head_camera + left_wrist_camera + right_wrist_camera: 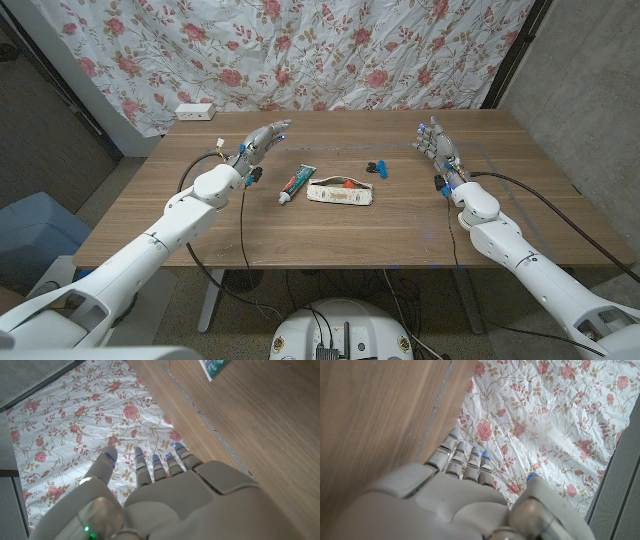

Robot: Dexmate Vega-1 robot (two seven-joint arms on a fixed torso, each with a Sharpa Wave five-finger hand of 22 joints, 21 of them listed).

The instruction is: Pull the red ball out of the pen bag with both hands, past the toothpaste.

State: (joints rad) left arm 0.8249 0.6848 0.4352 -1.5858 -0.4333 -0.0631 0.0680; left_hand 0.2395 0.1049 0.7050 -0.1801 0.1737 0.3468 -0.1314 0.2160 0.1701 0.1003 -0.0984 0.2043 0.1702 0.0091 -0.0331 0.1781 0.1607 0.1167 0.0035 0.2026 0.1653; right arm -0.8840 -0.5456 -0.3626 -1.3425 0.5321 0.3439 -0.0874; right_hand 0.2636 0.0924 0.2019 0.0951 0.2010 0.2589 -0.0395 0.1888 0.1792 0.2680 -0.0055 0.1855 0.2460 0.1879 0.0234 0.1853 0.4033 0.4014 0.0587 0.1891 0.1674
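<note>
A pale pen bag lies at the table's middle, its top open, with a bit of the red ball showing inside. A toothpaste tube lies just left of the bag; its end appears in the left wrist view. My left hand hovers behind and left of the tube, fingers stretched out, holding nothing. My right hand hangs well right of the bag, palm on edge, fingers apart and empty. The wrist views show the palms of my left hand and my right hand.
A small blue and black object lies behind the bag's right end. A white power strip sits at the table's far left corner. A flowered cloth hangs behind the wooden table.
</note>
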